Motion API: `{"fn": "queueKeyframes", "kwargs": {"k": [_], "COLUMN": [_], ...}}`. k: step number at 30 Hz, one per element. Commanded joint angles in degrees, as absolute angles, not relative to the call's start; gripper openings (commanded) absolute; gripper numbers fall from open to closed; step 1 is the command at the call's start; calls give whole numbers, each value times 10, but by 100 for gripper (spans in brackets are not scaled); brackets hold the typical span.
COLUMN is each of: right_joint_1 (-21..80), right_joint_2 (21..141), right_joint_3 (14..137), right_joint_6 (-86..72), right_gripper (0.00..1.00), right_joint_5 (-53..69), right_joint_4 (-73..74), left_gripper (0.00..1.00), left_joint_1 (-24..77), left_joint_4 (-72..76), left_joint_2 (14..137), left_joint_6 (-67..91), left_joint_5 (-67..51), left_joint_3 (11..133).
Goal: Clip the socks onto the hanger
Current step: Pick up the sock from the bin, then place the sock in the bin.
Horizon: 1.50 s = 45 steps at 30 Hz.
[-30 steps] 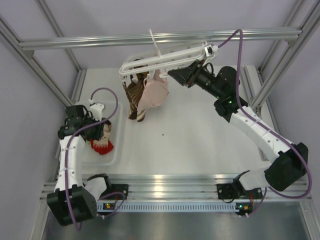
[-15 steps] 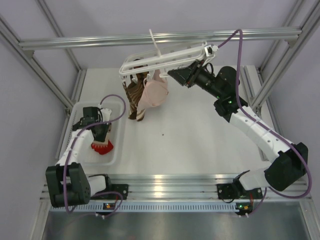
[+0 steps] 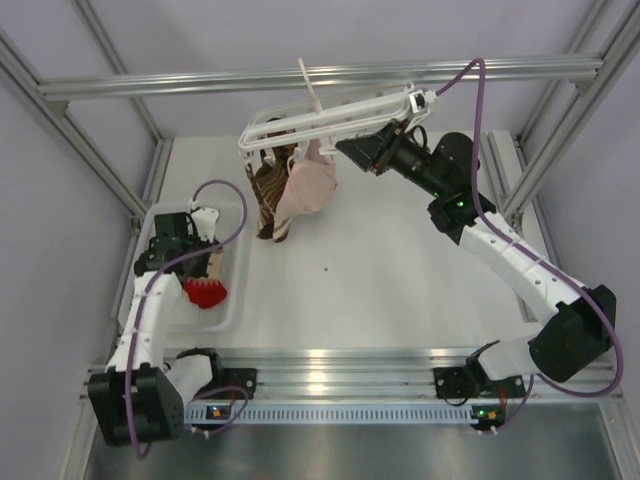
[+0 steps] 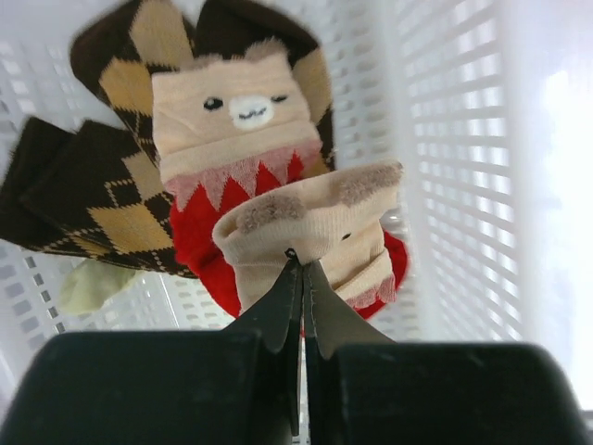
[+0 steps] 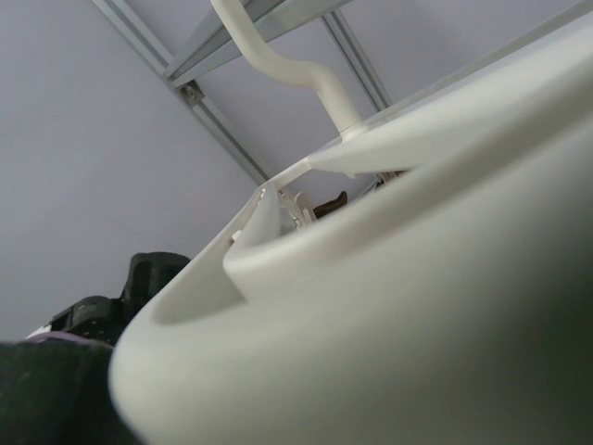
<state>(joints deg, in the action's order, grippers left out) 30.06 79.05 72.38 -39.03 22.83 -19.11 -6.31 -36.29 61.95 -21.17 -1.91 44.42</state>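
A white hanger is held up at the back, and my right gripper is shut on its right frame. A brown striped sock and a pale pink sock hang from its clips. In the right wrist view the hanger fills the frame and hides the fingers. My left gripper is down in the white basket, over a red sock. Its jaws are shut, pinching the beige cuff of that red sock. Behind it lie a second red sock with a bear face and a brown argyle sock.
The basket's slatted wall rises close on the right of my left gripper. An aluminium rail crosses above the hanger's hook. Frame posts stand at both sides of the white table.
My left arm moved a little lower in the basket and its jaws went from open to shut on the sock's cuff. The right arm and hanger have not moved.
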Motion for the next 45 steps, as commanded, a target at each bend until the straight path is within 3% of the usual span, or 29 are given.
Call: {"fn": "queueKeyframes", "kwargs": {"k": [1,8,9,12,19,22,27,30,36,45], "right_joint_1": [294,294,293,294,294,294,294,293,293,258], "right_joint_2": [785,780,780,780,788,788,786,782,779,770], "right_joint_3": [727,717,718,719,724,723,717,714,715,710], "right_joint_6": [-383,-380,-380,-376,-381,-377,-372,-367,-345,-337], "right_gripper": [0,0,0,0,0,0,0,0,0,0], "right_joint_5": [240,245,245,249,254,256,262,264,278,270], "right_joint_4": [-194,-204,-204,-208,-218,-219,-221,-217,-209,-203], "left_gripper": [0,0,0,0,0,0,0,0,0,0], "left_joint_1": [-62,-62,-62,-62,-60,-7,219,285,340,340], "left_joint_4": [-422,-431,-412,-293,-162,-148,-155,-135,-34,-49], "left_joint_2": [535,378,361,305,400,459,512,539,556,615], "left_joint_6": [-207,-216,-215,-160,-78,-81,-188,-233,-339,-364], "left_joint_5": [-108,-314,-390,-458,-561,-527,-333,-266,-206,-179], "left_joint_3": [504,577,581,563,596,628,652,656,617,659]}}
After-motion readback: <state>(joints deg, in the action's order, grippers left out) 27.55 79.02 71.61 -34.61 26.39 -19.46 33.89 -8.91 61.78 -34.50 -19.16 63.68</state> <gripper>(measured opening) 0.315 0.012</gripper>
